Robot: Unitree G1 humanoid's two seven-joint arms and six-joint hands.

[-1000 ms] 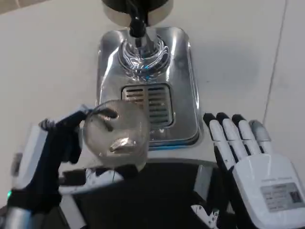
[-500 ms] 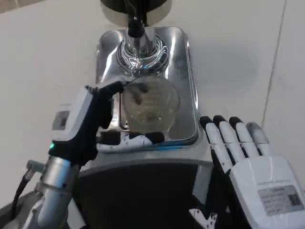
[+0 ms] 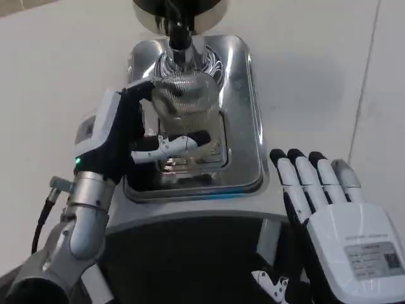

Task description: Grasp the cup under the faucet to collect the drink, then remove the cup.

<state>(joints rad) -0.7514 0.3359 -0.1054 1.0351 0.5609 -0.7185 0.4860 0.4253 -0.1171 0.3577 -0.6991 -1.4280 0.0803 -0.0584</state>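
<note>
A clear glass cup (image 3: 185, 96) stands over the steel drip tray (image 3: 243, 120), right below the black faucet spout (image 3: 179, 33). My left hand (image 3: 126, 136) grips the cup from the left, with its thumb and fingers wrapped around the glass. Whether liquid is in the cup I cannot tell. My right hand (image 3: 335, 209) is held up to the right of the tray with fingers straight and apart, holding nothing.
The tray's slotted grate (image 3: 190, 155) lies beneath the cup. The dispenser's dark round body (image 3: 180, 9) sits at the top edge. A black panel (image 3: 190, 259) fills the foreground below the tray. White table surface (image 3: 63, 76) extends on both sides.
My left hand has carried the cup forward from the near left, over the grate, to a spot under the spout. The right hand has stayed put.
</note>
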